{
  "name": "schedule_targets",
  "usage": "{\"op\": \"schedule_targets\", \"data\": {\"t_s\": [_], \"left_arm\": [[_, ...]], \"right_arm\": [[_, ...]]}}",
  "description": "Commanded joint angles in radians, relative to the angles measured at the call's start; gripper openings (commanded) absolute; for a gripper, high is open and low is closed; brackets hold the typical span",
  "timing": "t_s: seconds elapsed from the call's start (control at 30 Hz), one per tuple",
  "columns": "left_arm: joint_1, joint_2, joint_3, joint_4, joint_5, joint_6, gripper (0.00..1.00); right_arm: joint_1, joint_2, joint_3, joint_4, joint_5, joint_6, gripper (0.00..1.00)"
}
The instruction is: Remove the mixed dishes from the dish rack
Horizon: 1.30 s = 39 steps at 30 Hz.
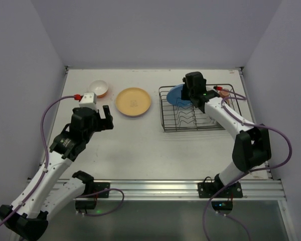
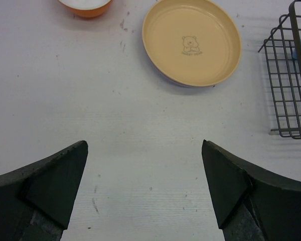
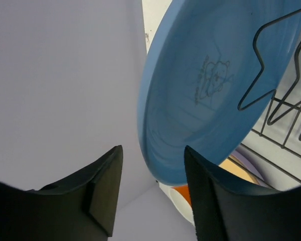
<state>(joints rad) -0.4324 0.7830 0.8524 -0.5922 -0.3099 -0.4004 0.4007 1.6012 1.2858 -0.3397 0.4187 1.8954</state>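
The blue plate (image 3: 200,100) stands on its edge at the far left corner of the dish rack (image 1: 195,129), leaning between the wire prongs. The rack itself sits near the far right corner of the table (image 1: 140,155). The right gripper (image 3: 151,165) is at the plate's upper rim with one finger on each side of it. The jaws are partly closed but not yet clamped, because a gap is visible between the left finger and the rim. Whether the other finger already touches the plate, I cannot tell.

The plate looks stiff, smooth and probably light, like plastic tableware, so it may slip in a weak pinch. I think the best place to hold it is the rim at the top, deep enough that the fingers pass over the raised lip. It should be lifted straight up, since a prong crosses its face and could catch it.

The left gripper (image 2: 143,145) is fully released and holds nothing, hanging over the bare left side of the table. A tan plate (image 1: 133,101) and an orange bowl (image 1: 99,88) already lie on the table near its far edge.
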Motion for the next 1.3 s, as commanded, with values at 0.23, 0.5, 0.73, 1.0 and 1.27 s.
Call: {"op": "schedule_targets", "data": {"t_s": [0.23, 0.5, 0.73, 1.0, 1.27], "left_arm": [[0.001, -0.002, -0.009, 0.046, 0.031, 0.028, 1.00], [0.001, 0.001, -0.010, 0.049, 0.043, 0.031, 1.00], [0.001, -0.005, -0.012, 0.052, 0.043, 0.031, 1.00], [0.003, -0.005, -0.013, 0.052, 0.045, 0.032, 1.00], [0.001, -0.005, -0.013, 0.052, 0.043, 0.032, 1.00]], "right_arm": [[-0.003, 0.066, -0.003, 0.146, 0.117, 0.066, 0.16], [-0.003, 0.072, -0.023, 0.180, 0.126, 0.165, 0.00], [-0.003, 0.074, -0.012, 0.205, 0.126, 0.120, 0.00], [-0.008, 0.026, -0.032, 0.327, 0.147, -0.001, 0.00], [-0.013, -0.052, -0.077, 0.436, 0.127, -0.173, 0.00]]}}
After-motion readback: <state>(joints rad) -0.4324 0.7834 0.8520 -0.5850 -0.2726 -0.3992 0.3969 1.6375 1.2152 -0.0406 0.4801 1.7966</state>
